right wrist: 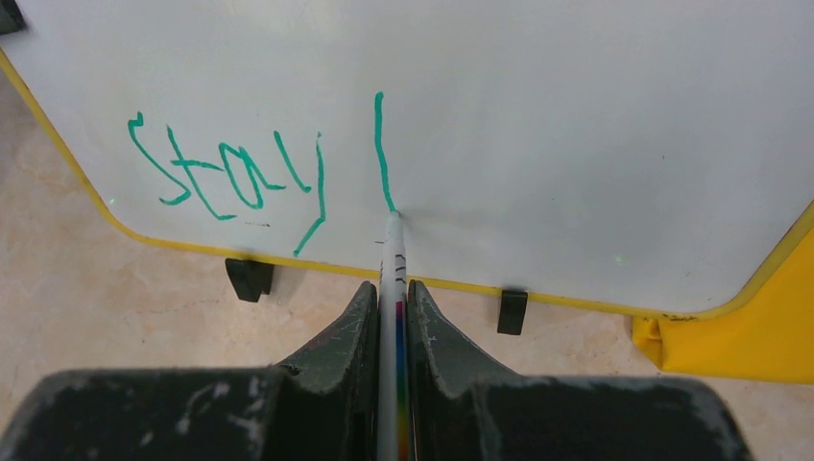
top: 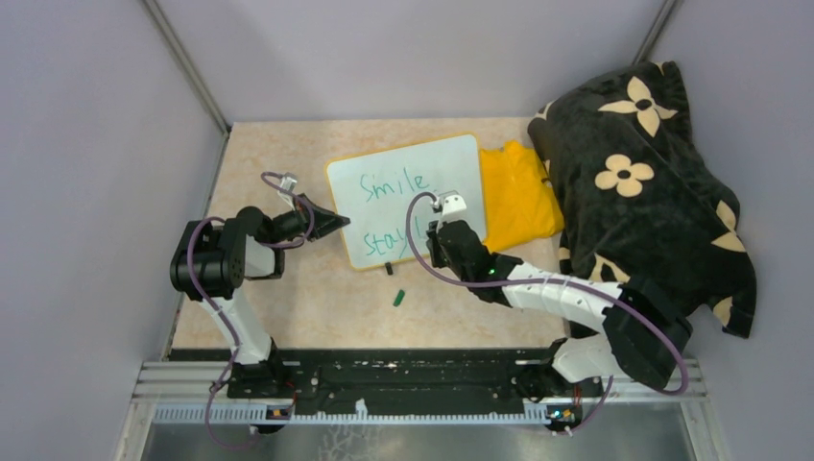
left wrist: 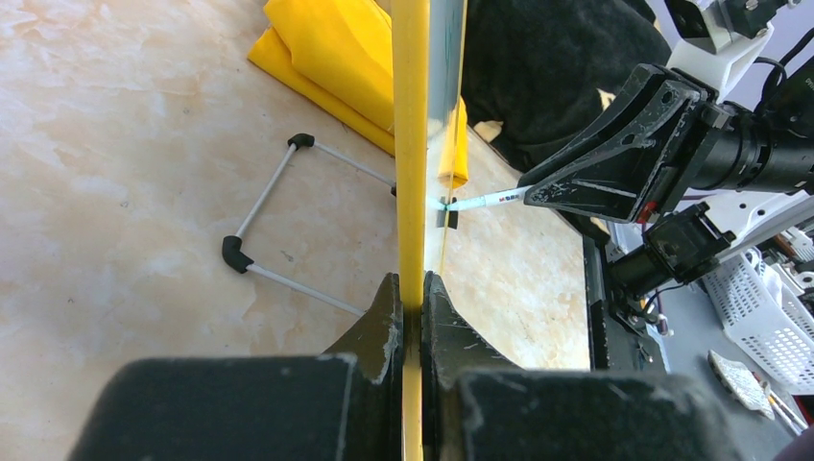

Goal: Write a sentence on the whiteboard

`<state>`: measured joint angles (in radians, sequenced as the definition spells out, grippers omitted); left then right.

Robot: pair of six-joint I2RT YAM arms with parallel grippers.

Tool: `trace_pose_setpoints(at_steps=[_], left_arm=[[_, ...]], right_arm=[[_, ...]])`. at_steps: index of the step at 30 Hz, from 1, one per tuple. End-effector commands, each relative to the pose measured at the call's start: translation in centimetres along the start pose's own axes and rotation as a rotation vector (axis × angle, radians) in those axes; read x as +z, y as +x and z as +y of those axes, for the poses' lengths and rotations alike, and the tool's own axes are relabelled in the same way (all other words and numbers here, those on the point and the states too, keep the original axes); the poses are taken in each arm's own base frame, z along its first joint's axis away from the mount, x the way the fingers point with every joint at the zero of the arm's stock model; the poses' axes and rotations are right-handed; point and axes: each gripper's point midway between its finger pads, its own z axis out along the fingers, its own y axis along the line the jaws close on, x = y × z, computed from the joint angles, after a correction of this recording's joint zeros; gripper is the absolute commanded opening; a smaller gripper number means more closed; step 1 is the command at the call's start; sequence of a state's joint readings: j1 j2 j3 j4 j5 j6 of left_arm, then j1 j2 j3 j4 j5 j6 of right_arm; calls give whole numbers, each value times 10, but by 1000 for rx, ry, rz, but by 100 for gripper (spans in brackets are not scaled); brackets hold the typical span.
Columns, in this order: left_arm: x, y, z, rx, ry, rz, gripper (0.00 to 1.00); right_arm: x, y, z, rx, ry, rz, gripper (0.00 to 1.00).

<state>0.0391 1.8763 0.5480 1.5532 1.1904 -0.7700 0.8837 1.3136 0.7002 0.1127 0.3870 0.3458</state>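
A small green object [top: 397, 298] lies on the desk [top: 288, 298], just in front of the whiteboard [top: 422, 158], which stands at mid-desk. The left claw [left wrist: 413, 288] is clamped on the board's yellow left edge. The right claw [right wrist: 392, 293] is closed on a marker [right wrist: 393, 254], its tip touching the white face at the foot of a single green stroke right of "stay", the lower line of the sentence [right wrist: 230, 178]. Behind the board's right side lies a yellow cloth [top: 523, 192], against a black flowered blanket [top: 653, 182].

Yellow-framed whiteboard [top: 453, 161] propped tilted, green lettering [top: 394, 182] "Smile", "stay", one stroke
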Motion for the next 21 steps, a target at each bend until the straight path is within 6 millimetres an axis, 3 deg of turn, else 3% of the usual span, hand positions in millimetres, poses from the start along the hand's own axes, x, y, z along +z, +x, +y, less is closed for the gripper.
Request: trace_pose_setpoints(at_steps=[1,10,21], left_arm=[[7,-1,-7,136,54,-3,0],[7,-1,-7,135,55,-2,0],[7,-1,-7,132,55,-1,0]], right_arm=[[-10,-26,8,42,-26,-73,0],[-22,-60,12,91,-43,-153,0],[-12,-75,11,109,-13,-169,0]])
